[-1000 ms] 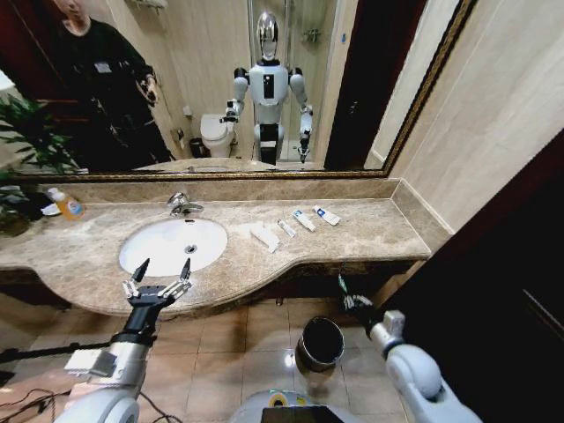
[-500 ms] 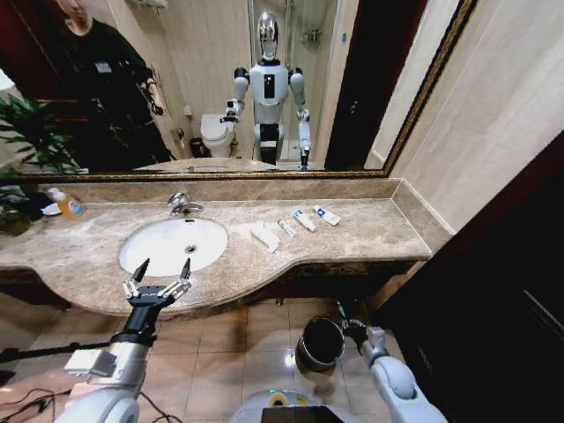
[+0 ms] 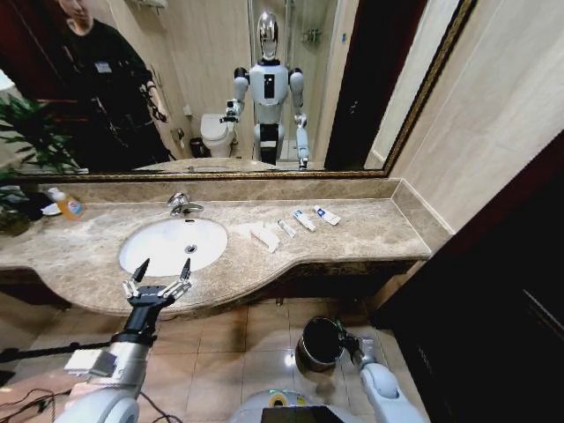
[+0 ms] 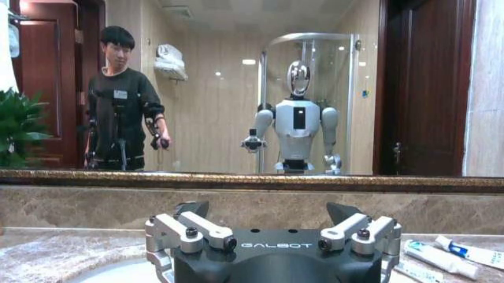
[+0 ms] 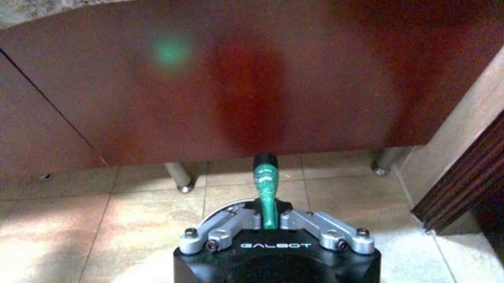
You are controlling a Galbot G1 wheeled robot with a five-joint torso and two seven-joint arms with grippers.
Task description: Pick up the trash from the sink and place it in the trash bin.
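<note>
The white sink (image 3: 167, 247) sits in the beige counter with nothing in its basin. White wrappers (image 3: 263, 234) and small white tubes (image 3: 304, 220) lie on the counter to its right; the tubes (image 4: 441, 259) also show in the left wrist view. My left gripper (image 3: 159, 286) (image 4: 268, 213) hovers open at the counter's front edge before the sink. Down by the floor, my right gripper (image 3: 345, 338) (image 5: 268, 215) is shut on the green-and-black tube (image 5: 265, 180), right beside the rim of the dark trash bin (image 3: 310, 352).
A chrome faucet (image 3: 182, 204) stands behind the sink. An orange soap bottle (image 3: 67, 205) and a plant (image 3: 26, 145) are at the far left. A red-brown cabinet front (image 5: 236, 88) with metal legs (image 5: 183, 177) faces the right gripper over tiled floor.
My right arm has dropped lower and moved left with the green tube, from beside the counter's edge to the bin's rim. The left arm has stayed still.
</note>
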